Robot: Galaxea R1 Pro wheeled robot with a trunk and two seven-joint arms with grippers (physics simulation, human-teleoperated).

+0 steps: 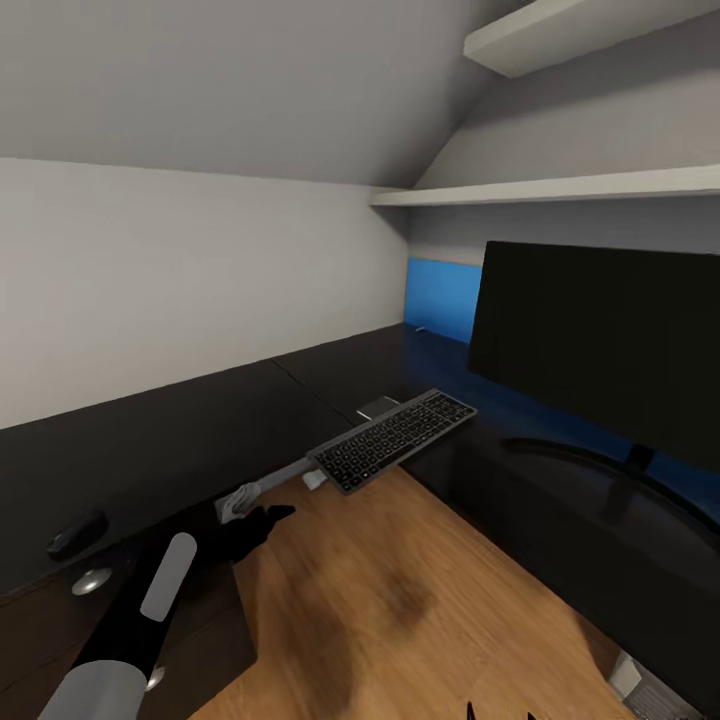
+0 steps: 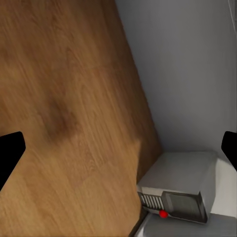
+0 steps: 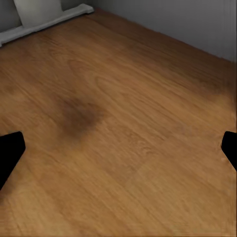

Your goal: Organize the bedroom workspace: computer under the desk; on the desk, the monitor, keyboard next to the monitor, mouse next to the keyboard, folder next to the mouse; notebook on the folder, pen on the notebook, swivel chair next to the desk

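- Head view: the black L-shaped desk runs along the pale wall and turns at the corner under two white shelves.
- The monitor stands upright on the desk's right-hand stretch, black screen facing out, its thin stand on a curved base.
- The keyboard lies at the inner corner of the desk, left of the monitor; its near end reaches out past the desk edge over the wood floor.
- The mouse sits on the left stretch, close to the front edge, well apart from the keyboard, above a round silver knob of the drawer unit.
- A bright blue panel runs along the wall behind the monitor.
- The left arm reaches forward in front of the drawer unit, its left hand below the desk edge; from here I cannot tell how its fingers stand.
- Left wrist view: the two black fingertips sit at opposite edges, wide apart with nothing between; beyond them floor, grey wall and a grey box with a red dot, perhaps the computer.
- Right wrist view: the right hand's fingertips also stand wide apart over bare floor, holding nothing; the white foot of a desk leg stands on the floor at the upper left.
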